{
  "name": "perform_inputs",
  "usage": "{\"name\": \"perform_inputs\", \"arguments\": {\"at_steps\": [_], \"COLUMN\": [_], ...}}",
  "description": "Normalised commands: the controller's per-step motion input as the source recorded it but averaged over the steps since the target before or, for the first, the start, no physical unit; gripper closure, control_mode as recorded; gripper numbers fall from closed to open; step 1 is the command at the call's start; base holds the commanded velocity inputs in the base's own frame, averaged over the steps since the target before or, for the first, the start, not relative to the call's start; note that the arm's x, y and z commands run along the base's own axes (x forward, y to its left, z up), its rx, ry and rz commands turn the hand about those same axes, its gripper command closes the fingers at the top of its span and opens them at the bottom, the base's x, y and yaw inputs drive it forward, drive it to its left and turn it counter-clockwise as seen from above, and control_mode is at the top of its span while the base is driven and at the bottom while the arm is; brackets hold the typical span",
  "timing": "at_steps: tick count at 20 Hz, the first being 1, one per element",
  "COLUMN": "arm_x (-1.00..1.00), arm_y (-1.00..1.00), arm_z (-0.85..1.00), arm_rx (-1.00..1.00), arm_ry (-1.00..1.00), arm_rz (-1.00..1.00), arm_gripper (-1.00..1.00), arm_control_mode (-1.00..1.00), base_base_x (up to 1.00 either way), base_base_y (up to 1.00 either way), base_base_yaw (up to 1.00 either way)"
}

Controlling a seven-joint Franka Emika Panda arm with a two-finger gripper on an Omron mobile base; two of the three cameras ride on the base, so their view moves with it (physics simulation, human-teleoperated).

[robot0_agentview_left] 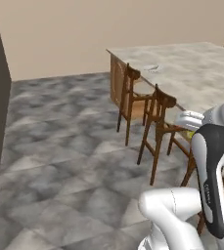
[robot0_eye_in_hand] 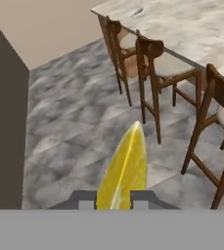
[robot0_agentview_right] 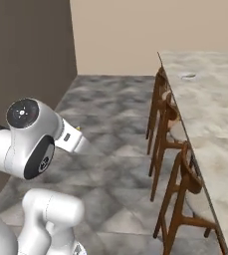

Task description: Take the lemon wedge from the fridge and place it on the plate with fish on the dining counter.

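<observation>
White rounded arm links [robot0_agentview_left: 182, 215], black joint covers, round dark cap with small markings [robot0_agentview_right: 22, 113]

white arm [robot0_agentview_right: 31, 144] at lower left, wooden bar stools [robot0_agentview_right: 172, 149] lined along the dining counter [robot0_agentview_right: 210, 114], grey tiled floor [robot0_agentview_right: 110, 129]

beige wall [robot0_agentview_left: 84, 29], grey tiled floor [robot0_agentview_left: 69, 161], wooden bar stools [robot0_agentview_left: 155, 122]

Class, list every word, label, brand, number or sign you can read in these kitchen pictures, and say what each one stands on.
No text can be read in any view.
Robot arm: a faint pale marking runs along its dark cover, too small and blurred to read.
Dining counter, bar stools, floor and lemon wedge: no lettering.
</observation>
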Motion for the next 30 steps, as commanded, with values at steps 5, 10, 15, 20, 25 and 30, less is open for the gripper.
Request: {"name": "perform_inputs", "arguments": {"at_steps": [5,10,15,20,25,30], "arm_x": [0.00,0.00,0.00,0.00,0.00,0.00], "arm_y": [0.00,0.00,0.00,0.00,0.00,0.00], "arm_z": [0.00,0.00,0.00,0.00,0.00,0.00], "arm_rx": [0.00,0.00,0.00,0.00,0.00,0.00], "arm_ry": [0.00,0.00,0.00,0.00,0.00,0.00], "arm_rz": [0.00,0.00,0.00,0.00,0.00,0.00], "arm_gripper": [1.00,1.00,1.00,1.00,1.00,1.00], "arm_control_mode": [1.00,1.00,1.00,1.00,1.00,1.00], "base_base_x": [1.00,1.00,1.00,1.00,1.00,1.00], "base_base_y": [1.00,1.00,1.00,1.00,1.00,1.00], "base_base_yaw": [-0.44,-0.44,-0.43,-0.42,-0.41,-0.41]}}
